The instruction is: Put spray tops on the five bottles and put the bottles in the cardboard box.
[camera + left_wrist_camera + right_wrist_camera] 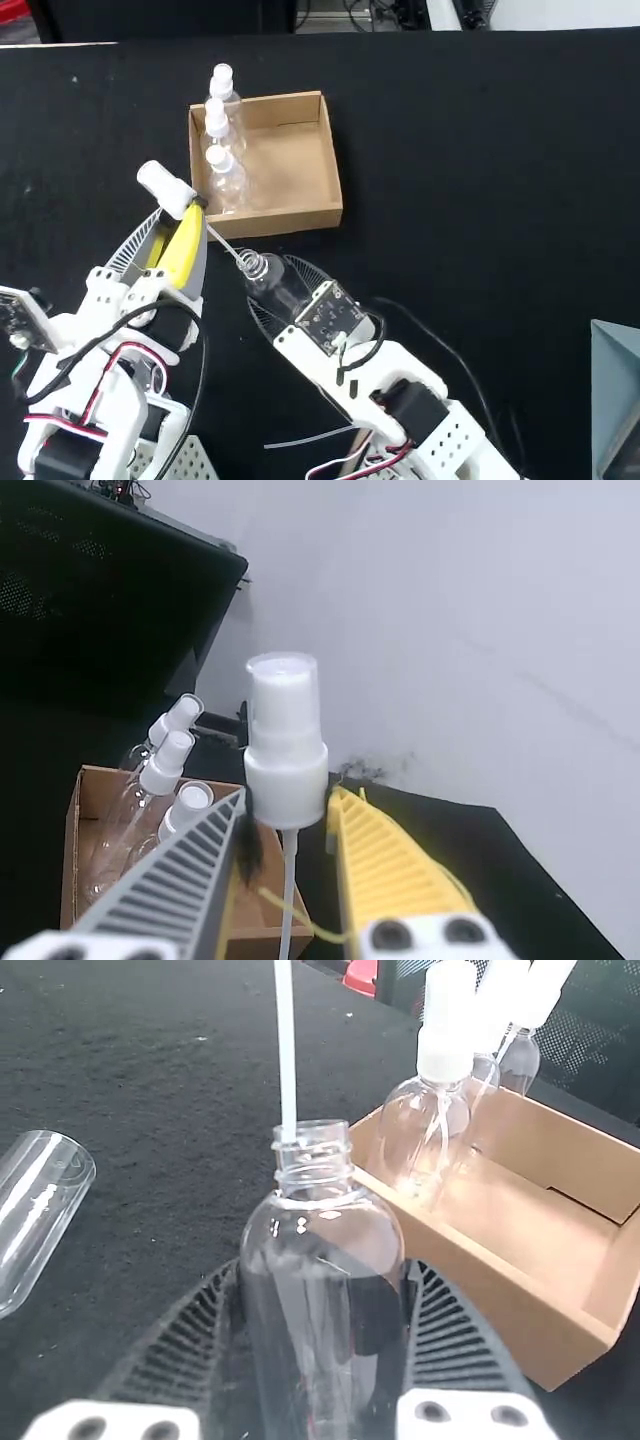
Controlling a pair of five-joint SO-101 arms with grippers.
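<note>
My left gripper [180, 208] [286, 815] is shut on a white spray top [165, 186] [285, 745], held between its grey and yellow fingers. The top's thin dip tube [225, 245] [285, 1050] slants down into the open neck of a clear bottle [268, 282] [318, 1260]. My right gripper [276, 292] [320, 1295] is shut on that bottle just in front of the cardboard box [300, 205] [520, 1250] [72, 810]. Three bottles with tops [222, 150] [440, 1100] [165, 765] stand along one wall of the box.
Another clear bottle without a top [35, 1210] lies on the black table beside the held one. A grey object [615, 390] sits at the right edge of the table. The rest of the box floor [290, 160] is bare.
</note>
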